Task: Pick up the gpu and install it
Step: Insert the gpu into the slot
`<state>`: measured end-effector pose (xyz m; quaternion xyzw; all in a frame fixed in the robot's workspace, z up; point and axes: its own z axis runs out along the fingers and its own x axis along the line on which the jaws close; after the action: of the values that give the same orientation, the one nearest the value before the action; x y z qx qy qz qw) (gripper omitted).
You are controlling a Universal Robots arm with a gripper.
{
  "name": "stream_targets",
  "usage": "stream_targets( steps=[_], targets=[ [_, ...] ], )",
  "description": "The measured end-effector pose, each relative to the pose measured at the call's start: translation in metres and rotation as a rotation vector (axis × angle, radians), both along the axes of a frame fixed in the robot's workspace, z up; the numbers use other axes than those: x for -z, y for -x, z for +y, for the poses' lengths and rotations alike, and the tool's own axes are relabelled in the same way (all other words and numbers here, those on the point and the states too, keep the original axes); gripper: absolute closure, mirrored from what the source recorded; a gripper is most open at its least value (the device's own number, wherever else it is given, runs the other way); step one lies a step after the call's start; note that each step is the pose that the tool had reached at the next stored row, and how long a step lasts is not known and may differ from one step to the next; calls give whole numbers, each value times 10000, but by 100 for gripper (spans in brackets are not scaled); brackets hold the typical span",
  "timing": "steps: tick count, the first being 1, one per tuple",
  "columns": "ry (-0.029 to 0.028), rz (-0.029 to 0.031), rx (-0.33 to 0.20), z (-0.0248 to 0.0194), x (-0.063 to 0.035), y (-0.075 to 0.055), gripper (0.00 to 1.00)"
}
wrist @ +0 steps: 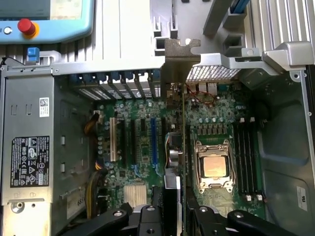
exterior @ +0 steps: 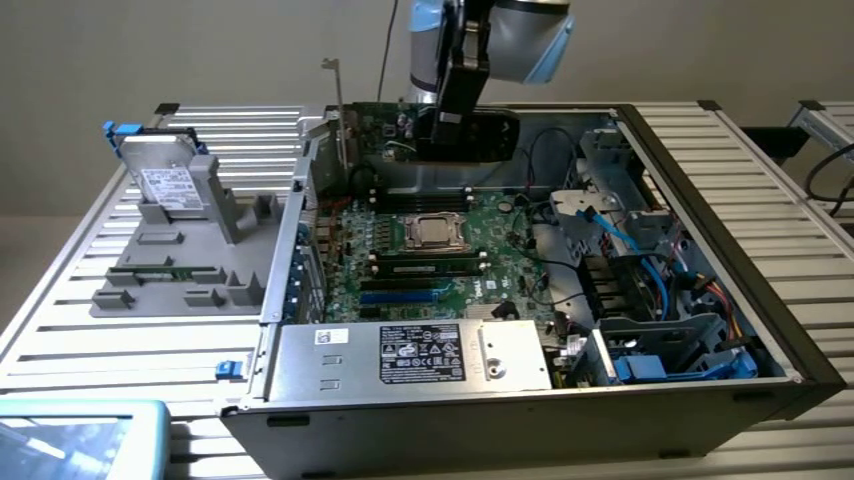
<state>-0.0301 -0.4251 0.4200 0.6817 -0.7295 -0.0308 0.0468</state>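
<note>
Claw (wrist: 173, 209) of a robot arm clamps the gpu (exterior: 384, 125) upright over an open computer case (exterior: 747, 210) on a slatted worktop (exterior: 80, 330), the card hanging toward twelve o'clock in the exterior view, above the far end of the motherboard (exterior: 441, 270) and not yet seated. From the wrist, the card runs edge-on between the row of expansion slots (wrist: 138, 140) and the processor socket (wrist: 212, 164), its silver bracket (wrist: 179, 51) reaching the case's rear wall. The likeliest trouble is alignment: if the card's lower edge comes down off the line of a slot, it would land on bare board or on the socket's frame and could scrape components. The bracket could also snag the rear wall's slot openings and tip the card in the grip. A thin board pinched by one edge may twist or slide under downward pressure, so a hard push against a missed slot could flex it. The power supply (exterior: 414, 355) at six o'clock and the grey hard drive (exterior: 171, 185) at ten o'clock sit well apart from the work.
</note>
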Motion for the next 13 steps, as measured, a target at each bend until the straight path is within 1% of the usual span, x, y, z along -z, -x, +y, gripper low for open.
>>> stream_targets(
  steps=[3,4,13],
  targets=[
    [60,-24,-2,0,23,18,72],
    [71,-29,-8,0,33,26,72],
    [75,-31,-154,-8,175,39,72]
  ],
)
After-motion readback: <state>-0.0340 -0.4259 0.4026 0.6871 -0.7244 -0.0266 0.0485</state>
